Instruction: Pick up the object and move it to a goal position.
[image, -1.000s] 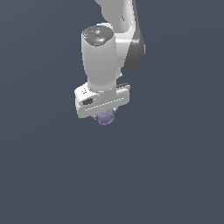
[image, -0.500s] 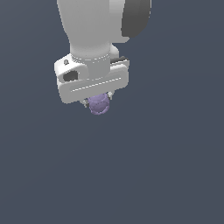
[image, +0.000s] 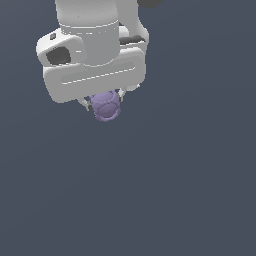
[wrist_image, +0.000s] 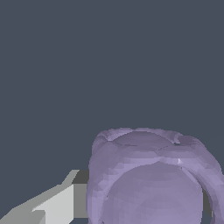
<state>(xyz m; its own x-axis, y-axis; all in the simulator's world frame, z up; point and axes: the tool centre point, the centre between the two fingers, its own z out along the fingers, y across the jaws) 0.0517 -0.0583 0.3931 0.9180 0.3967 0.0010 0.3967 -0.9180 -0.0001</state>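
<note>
All around me is one flat, dark slate-blue field with nothing else showing and no goal marker that I can find, so I judge the carry is under way and its end point is not shown to me. My white arm fills the upper part of the exterior view, and my end effector (image: 105, 104) hangs beneath the broad palm, pointing down, a posture that suits lifting something clear. The fingers (image: 121, 95) are spread wide apart, clamped on the object (image: 105, 106), which bulges out just below them. In the wrist view the object (wrist_image: 151, 177) looms close, lumpy and pale purple, one grey finger (wrist_image: 59, 203) touching its flank.
</note>
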